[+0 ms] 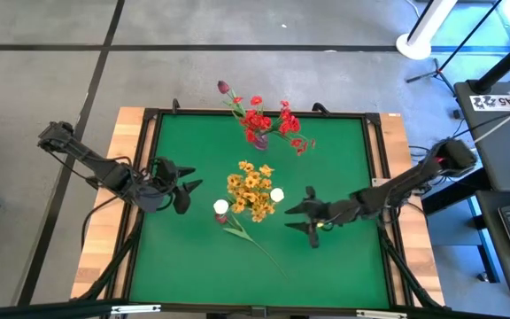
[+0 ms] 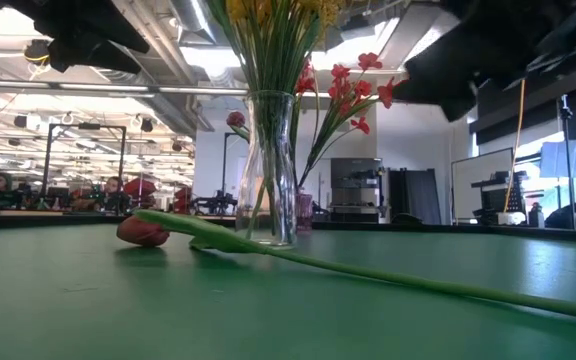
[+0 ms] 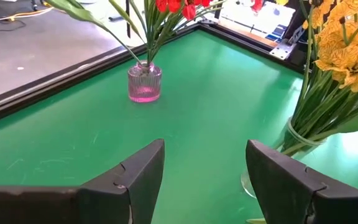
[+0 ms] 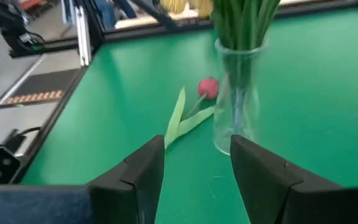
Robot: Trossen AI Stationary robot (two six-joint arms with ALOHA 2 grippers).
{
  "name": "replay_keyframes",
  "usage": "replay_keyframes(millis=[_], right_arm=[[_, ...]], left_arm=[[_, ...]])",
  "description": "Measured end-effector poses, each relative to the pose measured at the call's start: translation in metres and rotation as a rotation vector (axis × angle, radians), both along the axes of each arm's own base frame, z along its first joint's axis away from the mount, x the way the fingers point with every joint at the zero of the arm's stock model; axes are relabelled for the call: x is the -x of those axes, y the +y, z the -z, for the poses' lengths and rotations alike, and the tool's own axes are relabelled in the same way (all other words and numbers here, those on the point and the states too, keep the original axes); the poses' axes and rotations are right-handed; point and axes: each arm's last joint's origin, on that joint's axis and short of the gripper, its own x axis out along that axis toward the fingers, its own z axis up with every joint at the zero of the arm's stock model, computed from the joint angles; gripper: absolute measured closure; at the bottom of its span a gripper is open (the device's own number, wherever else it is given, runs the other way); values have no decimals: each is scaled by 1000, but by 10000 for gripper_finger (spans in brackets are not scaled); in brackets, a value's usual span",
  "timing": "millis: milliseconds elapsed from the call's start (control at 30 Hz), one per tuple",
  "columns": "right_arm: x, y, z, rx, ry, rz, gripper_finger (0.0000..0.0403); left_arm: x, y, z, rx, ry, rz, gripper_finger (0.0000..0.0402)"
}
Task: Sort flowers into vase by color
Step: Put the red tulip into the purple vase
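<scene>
1. Yellow flowers stand bunched in a clear glass vase mid-worktop. Done, by the look of it.
2. Red flowers sit in a small pink vase near the far edge, a maroon bud among them.
3. One tulip lies flat on the green worktop, just beside the clear vase (stem trailing toward the near edge). Likely the last to place.
4. Left tool: fingers apart, empty, left of the clear vase.
5. Right tool: fingers apart, empty, facing tulip and vase.
</scene>
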Motion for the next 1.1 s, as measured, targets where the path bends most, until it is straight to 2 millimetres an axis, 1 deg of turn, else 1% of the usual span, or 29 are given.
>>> replay_keyframes(millis=[200,333,433,533,600,733,800,867,1100], right_arm=[[-41,23,10,67,137,-14,221],[-57,42,15,151,256,-2,221],[-58,54,20,168,282,33,221],[-54,64,23,147,267,79,221],[-50,70,26,171,261,102,221],[-50,82,32,175,199,139,221],[-54,85,37,144,186,122,221],[-61,84,44,116,173,119,221],[-87,72,67,-11,132,85,221]], left_arm=[[0,0,0,-1,2,1,182],[0,0,1,3,7,7,182],[0,0,1,6,11,12,182],[0,0,1,4,15,13,182],[0,0,1,2,17,13,182],[0,0,1,-4,22,16,182],[0,0,1,-4,22,16,182],[0,0,1,-3,20,16,182],[0,0,1,3,8,7,182]])
